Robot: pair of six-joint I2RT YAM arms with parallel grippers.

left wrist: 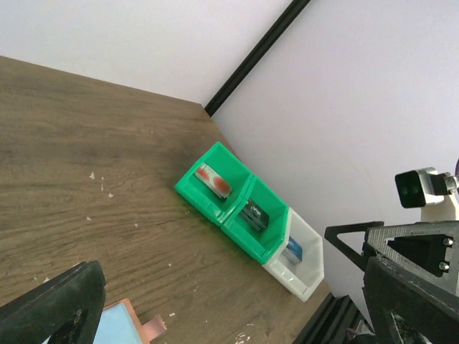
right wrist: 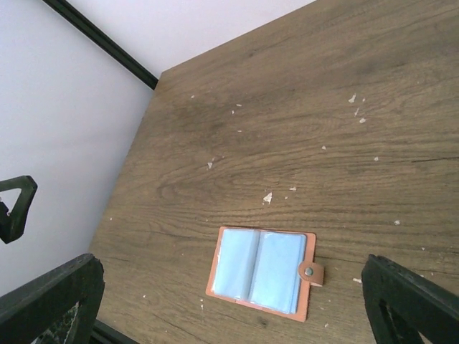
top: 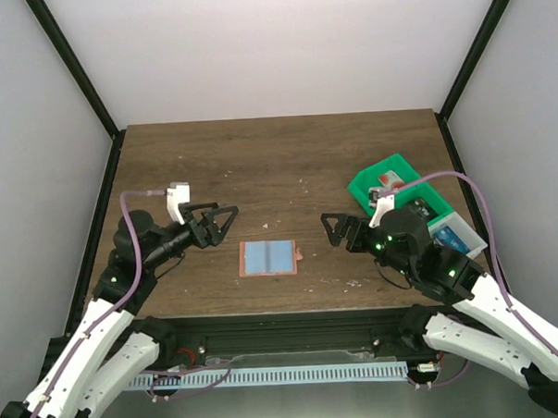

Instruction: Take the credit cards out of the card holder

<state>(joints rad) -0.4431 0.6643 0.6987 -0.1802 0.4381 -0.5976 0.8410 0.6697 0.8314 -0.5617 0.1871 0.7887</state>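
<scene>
card holder (top: 268, 258) mid-table, credit cards (left wrist: 213, 180) in tray (left wrist: 247, 241), right

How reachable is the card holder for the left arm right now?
Probably yes: the card holder lies open on the table, with nothing between it and the open left pincer nearby.

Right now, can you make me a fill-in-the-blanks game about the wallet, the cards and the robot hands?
1. The card holder lies unfolded, showing its light ____ lining.
2. The red and white card lies in the farthest bin, which is ____.
3. The blue card lies in the nearest bin, which is ____.
4. The left gripper and the right gripper both stand ____, holding nothing.

Missing words: blue, green, white, open.
</scene>
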